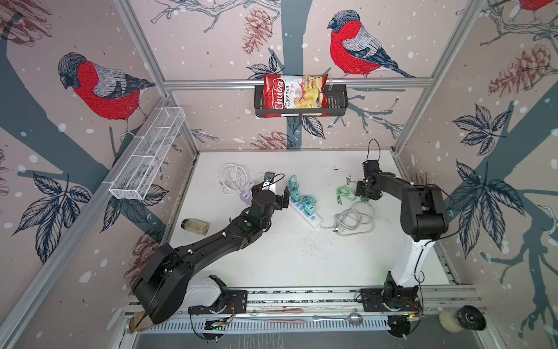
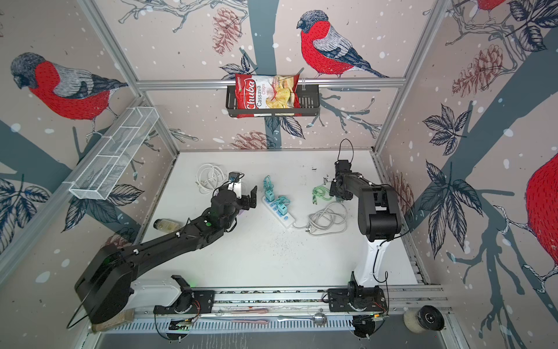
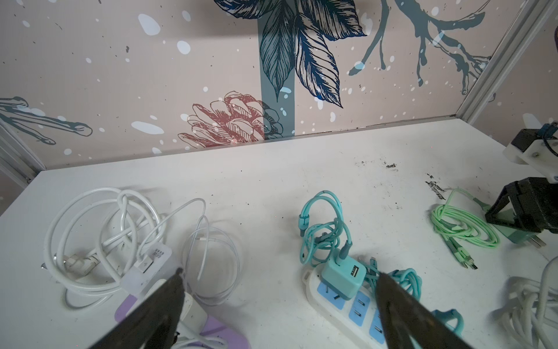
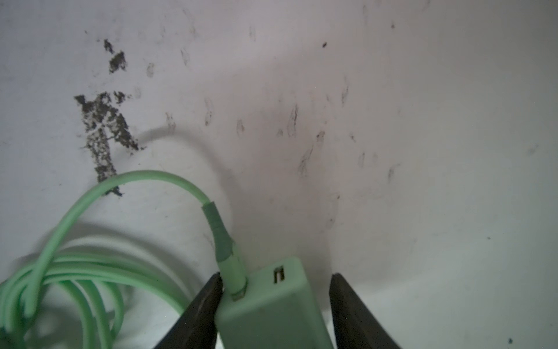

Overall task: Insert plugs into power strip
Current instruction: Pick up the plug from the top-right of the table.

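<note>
The white power strip (image 1: pixel 305 210) lies mid-table with two teal plugs (image 1: pixel 295 195) (image 1: pixel 310 208) standing in its blue sockets; one of them shows close up (image 3: pixel 342 276). My left gripper (image 3: pixel 279 275) hangs open and empty above the table between the strip and the white plugs (image 3: pixel 151 266) with their coiled white cables (image 1: pixel 234 178). My right gripper (image 4: pixel 275 276) is low at the table's right with the mint green plug (image 4: pixel 271 311) between its fingers. One finger touches the plug, a gap shows at the other. The mint cable (image 1: pixel 345 193) is coiled beside it.
The strip's long grey-white cord (image 1: pixel 354 219) is heaped right of the strip. A purple object (image 3: pixel 211 329) lies under the left gripper, a small jar (image 1: pixel 195 226) at the table's left. A wire basket (image 1: pixel 148 154) and a chips basket (image 1: pixel 300 101) hang on the walls.
</note>
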Action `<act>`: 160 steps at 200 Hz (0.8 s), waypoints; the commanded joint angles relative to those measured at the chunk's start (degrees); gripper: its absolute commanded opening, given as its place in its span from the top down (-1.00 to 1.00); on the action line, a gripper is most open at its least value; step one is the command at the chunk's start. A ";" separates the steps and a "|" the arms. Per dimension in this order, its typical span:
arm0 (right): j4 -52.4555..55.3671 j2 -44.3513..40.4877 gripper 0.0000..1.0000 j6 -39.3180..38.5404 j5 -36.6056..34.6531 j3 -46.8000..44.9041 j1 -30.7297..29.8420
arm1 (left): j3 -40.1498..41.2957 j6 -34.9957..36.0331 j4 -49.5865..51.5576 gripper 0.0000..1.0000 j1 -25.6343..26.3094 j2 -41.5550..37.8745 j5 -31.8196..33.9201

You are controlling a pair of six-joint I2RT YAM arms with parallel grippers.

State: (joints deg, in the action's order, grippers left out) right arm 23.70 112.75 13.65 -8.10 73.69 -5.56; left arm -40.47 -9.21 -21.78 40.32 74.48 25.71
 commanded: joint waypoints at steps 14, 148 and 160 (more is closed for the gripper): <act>1.28 0.28 0.18 0.50 2.48 -0.17 0.46 | -0.12 -0.73 -1.14 -0.95 -0.06 -0.56 0.28; -6.34 -3.17 0.37 10.29 11.30 -2.37 2.22 | -8.73 2.21 -0.23 -0.95 3.01 7.17 -10.34; -7.57 -3.47 0.36 11.96 12.96 -2.54 2.27 | -11.02 3.40 -0.62 -0.95 4.26 9.43 -11.29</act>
State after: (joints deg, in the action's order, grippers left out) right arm 19.75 110.08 21.39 0.14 71.50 -3.33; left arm -48.14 -8.47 -21.43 42.87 80.84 17.98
